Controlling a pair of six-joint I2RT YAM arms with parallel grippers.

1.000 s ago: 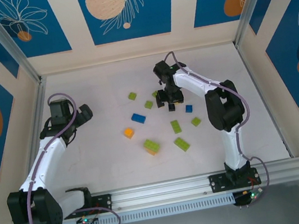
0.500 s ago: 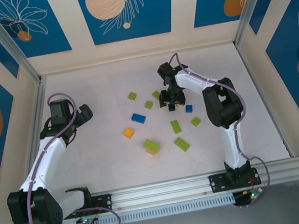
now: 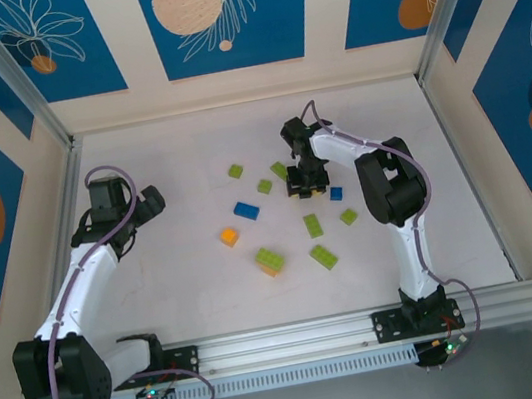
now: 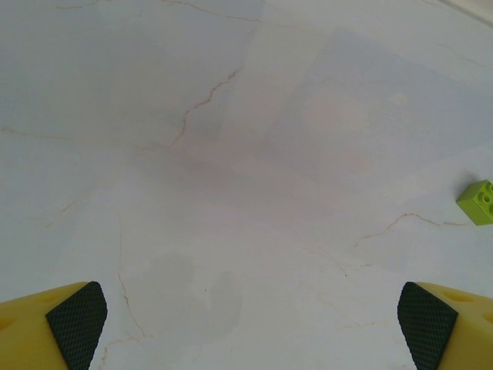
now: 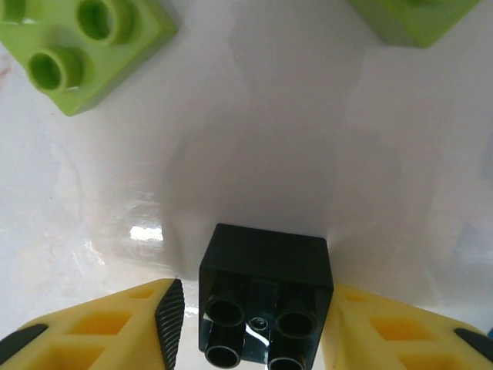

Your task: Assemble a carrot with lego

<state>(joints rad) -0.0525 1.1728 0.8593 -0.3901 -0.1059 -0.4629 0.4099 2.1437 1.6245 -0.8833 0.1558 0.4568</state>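
a robot lab cell: blue patterned panels enclose a white table with aluminium rail

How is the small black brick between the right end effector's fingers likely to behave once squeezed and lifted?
The black brick looks like rigid moulded plastic, so it probably won't deform. Its glossy flat sides may slip against the fingers unless squarely clamped. Small and seemingly hollow, it is likely light and easily nudged aside.

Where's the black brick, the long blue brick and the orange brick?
black brick point(image 5: 266, 266), right wrist view, its flat face.
long blue brick point(image 3: 245, 210), top view, its middle.
orange brick point(image 3: 229, 236), top view, its middle.
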